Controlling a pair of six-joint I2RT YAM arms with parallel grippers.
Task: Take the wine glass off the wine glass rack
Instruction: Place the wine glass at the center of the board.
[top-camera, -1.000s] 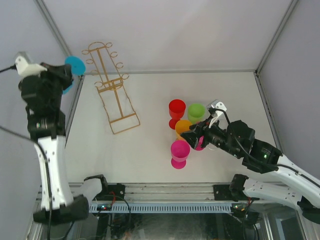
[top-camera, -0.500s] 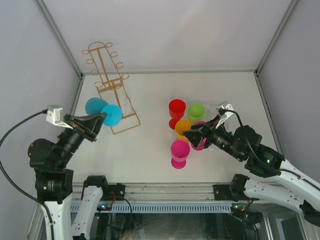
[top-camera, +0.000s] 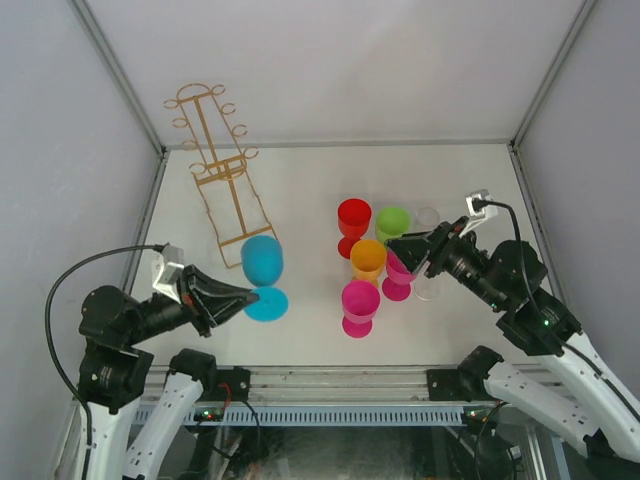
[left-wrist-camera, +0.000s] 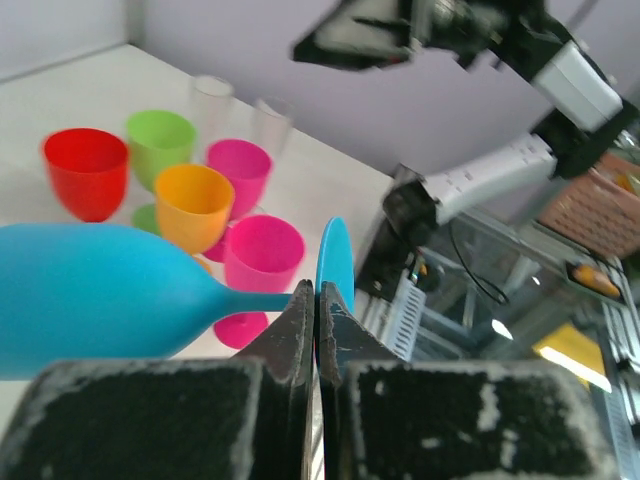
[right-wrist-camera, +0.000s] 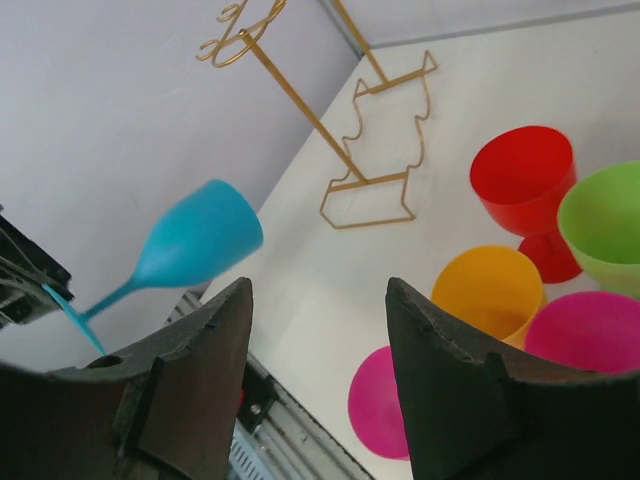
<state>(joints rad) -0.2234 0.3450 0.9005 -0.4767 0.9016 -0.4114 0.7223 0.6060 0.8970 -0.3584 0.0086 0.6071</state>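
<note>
Beside the wine glass rack (top-camera: 222, 185), the left end effector (top-camera: 246, 297) pinches the blue wine glass (top-camera: 262, 260) by its stem. The right end effector (top-camera: 404, 252) hangs spread.

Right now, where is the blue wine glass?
In the top view the blue wine glass is at the left, stem held by the left pincer, near the base of the wine glass rack.

wine glass (top-camera: 262, 262): solid turquoise, bowl to foot, no pattern. wine glass rack (top-camera: 222, 175): plain gold wire. Goblet cluster on the right, all plain: red goblet (top-camera: 353, 217) far left, lime-green goblet (top-camera: 392, 224) far right, orange goblet (top-camera: 367, 259) centre, magenta goblet (top-camera: 360, 300) nearest, second magenta goblet (top-camera: 397, 270) right of orange. clear glasses (top-camera: 427, 218): untinted. table (top-camera: 300, 190): matte white. walls (top-camera: 330, 60): pale lilac-grey. left gripper (top-camera: 246, 293) and right gripper (right-wrist-camera: 318, 290): black.
</note>
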